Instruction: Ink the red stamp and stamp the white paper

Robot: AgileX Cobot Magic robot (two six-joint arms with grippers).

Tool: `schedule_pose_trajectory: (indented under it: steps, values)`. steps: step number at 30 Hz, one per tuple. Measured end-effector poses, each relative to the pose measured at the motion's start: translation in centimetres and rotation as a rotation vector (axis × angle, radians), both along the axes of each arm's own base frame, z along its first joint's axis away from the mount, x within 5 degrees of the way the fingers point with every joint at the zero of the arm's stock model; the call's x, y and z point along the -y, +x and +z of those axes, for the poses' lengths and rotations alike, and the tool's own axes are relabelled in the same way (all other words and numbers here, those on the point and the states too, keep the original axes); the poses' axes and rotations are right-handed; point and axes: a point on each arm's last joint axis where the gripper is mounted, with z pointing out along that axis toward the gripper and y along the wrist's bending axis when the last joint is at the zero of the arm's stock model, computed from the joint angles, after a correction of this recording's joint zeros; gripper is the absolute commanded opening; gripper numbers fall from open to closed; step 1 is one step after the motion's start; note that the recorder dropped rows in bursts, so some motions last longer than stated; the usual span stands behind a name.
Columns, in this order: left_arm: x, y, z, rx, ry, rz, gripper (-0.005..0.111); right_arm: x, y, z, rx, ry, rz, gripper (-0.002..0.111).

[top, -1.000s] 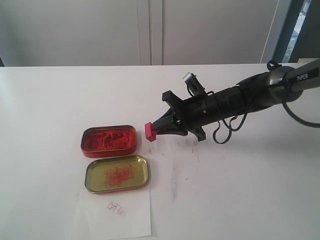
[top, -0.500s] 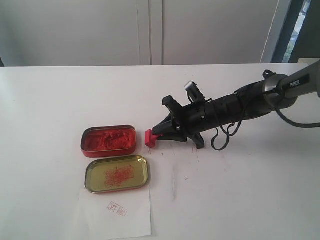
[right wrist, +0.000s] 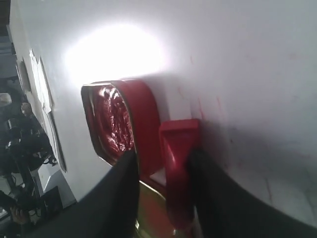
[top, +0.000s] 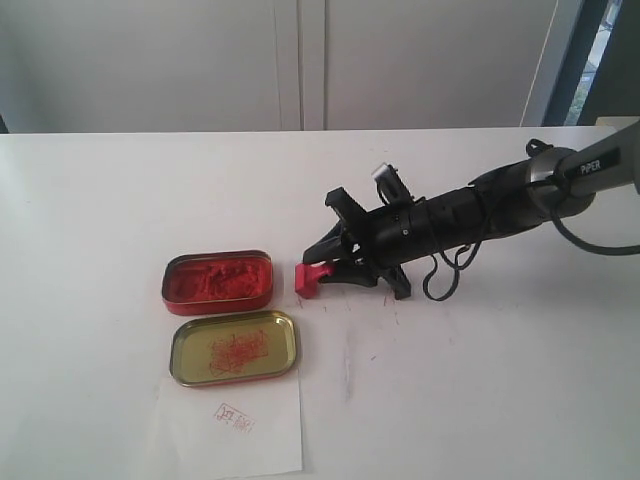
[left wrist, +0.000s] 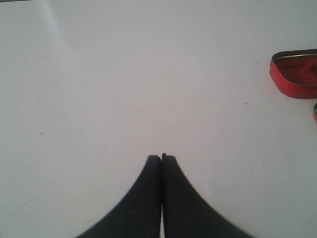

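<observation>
White table (top: pixel 120 200) first: the right tool (top: pixel 318 270), jaws spread and released, straddles the one red stamp (top: pixel 314 277) lying just beside the one red ink tin (top: pixel 218 281); the left tool (left wrist: pixel 162 158) is clenched on nothing. Past the one gold lid (top: pixel 234 347), the one white paper (top: pixel 230 440) already bears one red imprint (top: pixel 234 417), so stamping looks done and only the retreat remains

Only readable text: "PiPER" in white on the right arm (top: pixel 597 163), far right. Red imprint (top: pixel 235 417) on the white paper (top: pixel 270 445), near left: characters too small to read.
</observation>
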Motion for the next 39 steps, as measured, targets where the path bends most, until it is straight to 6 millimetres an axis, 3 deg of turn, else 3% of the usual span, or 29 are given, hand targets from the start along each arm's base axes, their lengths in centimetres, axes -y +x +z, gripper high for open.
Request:
schedule_pose_trajectory:
  steps: [9,20,23,31,39]
  values:
    - [0.0,0.0,0.0,0.000,0.000,0.000,0.000,1.3,0.2,0.3,-0.008,-0.155,-0.032,0.035]
    - [0.0,0.0,0.0,0.000,0.000,0.000,0.000,3.1,0.4,2.8,0.034,-0.282,-0.068,0.035]
    - [0.0,0.0,0.0,0.000,0.000,0.000,0.000,3.2,0.2,3.2,0.049,-0.311,-0.039,0.029]
    - [0.0,0.0,0.0,0.000,0.000,0.000,0.000,3.2,-0.4,3.6,0.023,-0.313,0.017,0.000]
    - [0.0,0.0,0.0,0.000,0.000,0.000,0.000,3.2,-0.9,3.5,-0.006,-0.322,0.065,0.000]
